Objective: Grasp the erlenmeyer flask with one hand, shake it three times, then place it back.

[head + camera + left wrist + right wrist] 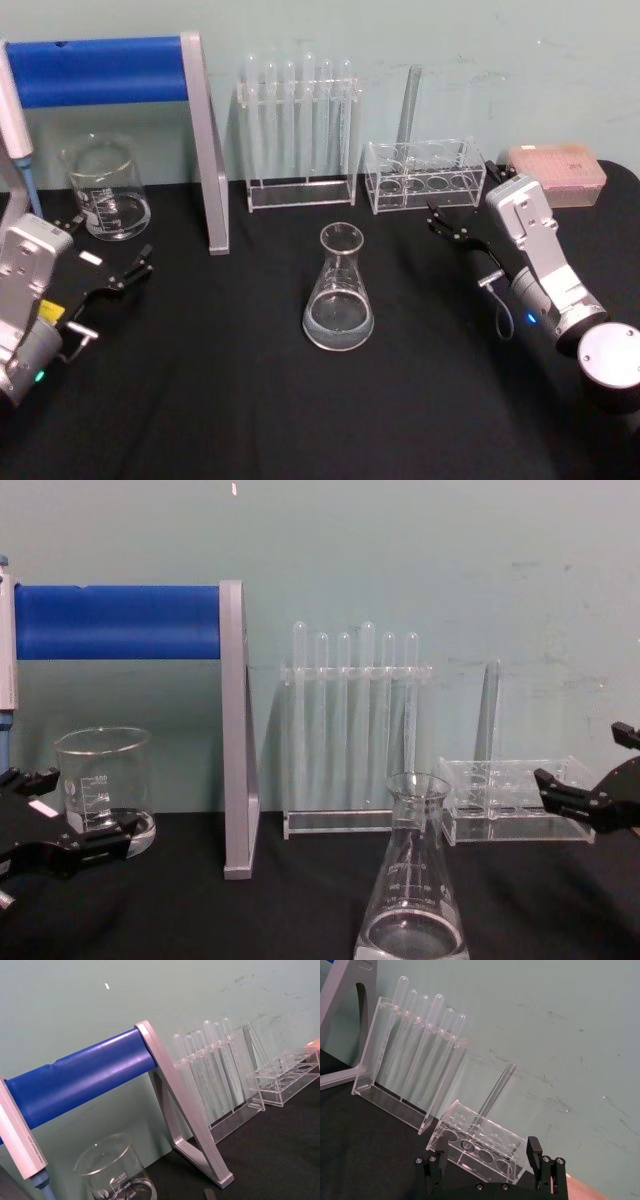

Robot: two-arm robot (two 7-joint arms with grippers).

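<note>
Erlenmeyer flask [338, 290] upright, frame centre, untouched. Right gripper [452, 228] centre-right, left gripper [105, 258] lower left: both wide open, empty. Advice: approach level, clamp neck below rim.

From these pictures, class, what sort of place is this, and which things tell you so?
Most likely a chemistry lab bench set up for a robot: a flask on black cloth, a beaker, and test tubes in a clear rack.
</note>
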